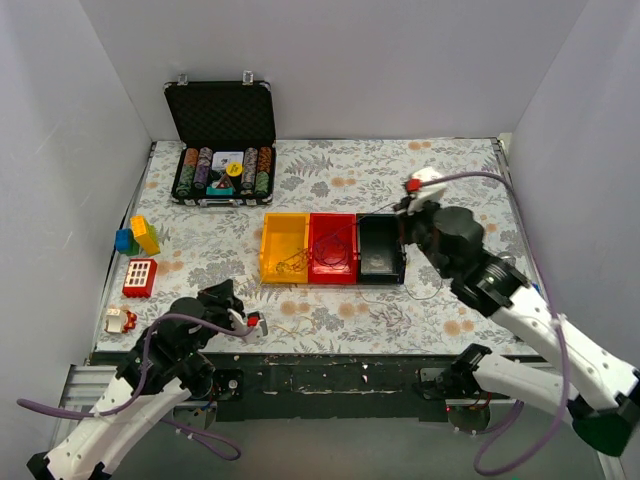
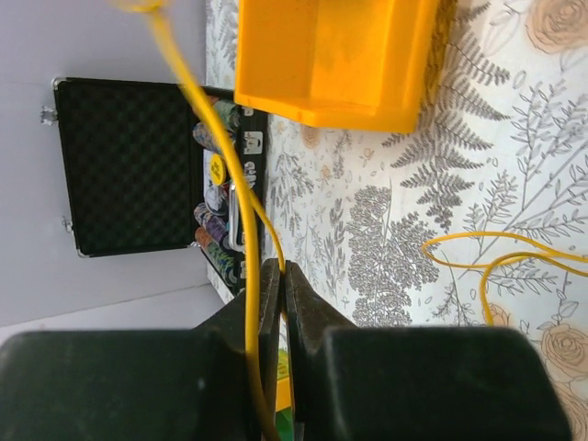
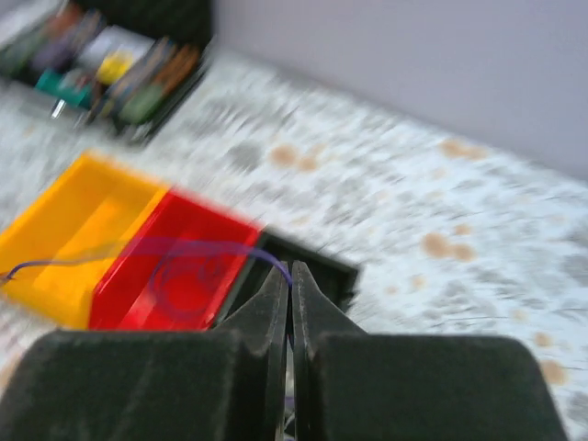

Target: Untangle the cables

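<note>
My left gripper [image 1: 247,323] sits low near the table's front edge, left of centre. In the left wrist view it [image 2: 283,266] is shut on a yellow cable [image 2: 195,101] that runs up out of the jaws; a loose yellow loop [image 2: 501,259] lies on the cloth. My right gripper [image 1: 404,210] hovers over the black bin [image 1: 381,262]. In the right wrist view, which is blurred, it [image 3: 291,268] is shut on a purple cable [image 3: 175,248] that arcs left over the red bin [image 3: 175,276] and the yellow bin [image 3: 73,239]. Thin tangled strands [image 1: 297,262] lie across the yellow and red bins.
An open poker-chip case [image 1: 221,150] stands at the back left. Toy bricks [image 1: 138,236], a red block [image 1: 140,277] and a small toy [image 1: 118,320] lie along the left side. A pale thin wire [image 1: 425,291] trails right of the black bin. White walls enclose the table.
</note>
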Available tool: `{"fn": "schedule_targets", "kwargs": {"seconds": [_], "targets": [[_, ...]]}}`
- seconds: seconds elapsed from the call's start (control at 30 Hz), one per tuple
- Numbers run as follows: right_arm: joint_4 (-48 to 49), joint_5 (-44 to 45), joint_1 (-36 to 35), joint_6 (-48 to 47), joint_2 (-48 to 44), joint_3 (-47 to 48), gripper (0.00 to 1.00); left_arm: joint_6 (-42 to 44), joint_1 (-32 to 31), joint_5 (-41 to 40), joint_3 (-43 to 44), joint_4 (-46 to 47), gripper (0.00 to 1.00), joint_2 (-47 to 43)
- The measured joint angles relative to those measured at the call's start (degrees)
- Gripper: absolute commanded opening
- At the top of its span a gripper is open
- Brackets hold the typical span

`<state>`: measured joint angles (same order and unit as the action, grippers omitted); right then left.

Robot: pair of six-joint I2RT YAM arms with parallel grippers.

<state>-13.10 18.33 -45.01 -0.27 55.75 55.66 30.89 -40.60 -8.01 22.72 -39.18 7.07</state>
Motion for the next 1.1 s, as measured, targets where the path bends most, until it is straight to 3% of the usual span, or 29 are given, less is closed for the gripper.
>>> {"fn": "schedule_targets", "kwargs": {"seconds": [0.1, 0.23, 0.43, 0.77, 1.1], "targets": [[7.7, 13.2, 0.7, -3.3, -8.6, -2.3, 0.01, 1.7, 0.0, 0.0, -1.3, -1.8, 0.0, -0.3], [16.3, 26.8, 3.8, -8.5, -11.1, -1.6, 0.01, 3.3, 0.0, -0.2, -3.1, -5.8, 0.0, -0.4], [22.1, 35.1, 8.0, -15.3, -8.7, -0.1, 0.01, 3.8, 0.0, -0.6, -3.6, -9.4, 0.0, -0.4], [18.9, 26.0, 9.0, -13.6, 0.9, 16.7, 0.01, 1.2, 0.0, 0.0, -3.3, -1.1, 0.0, -0.1], [15.0, 4.7, 8.9, -8.3, 14.1, 41.8, 0.01, -2.7, 0.0, 1.0, -0.3, 5.5, 0.0, 0.5]]}}
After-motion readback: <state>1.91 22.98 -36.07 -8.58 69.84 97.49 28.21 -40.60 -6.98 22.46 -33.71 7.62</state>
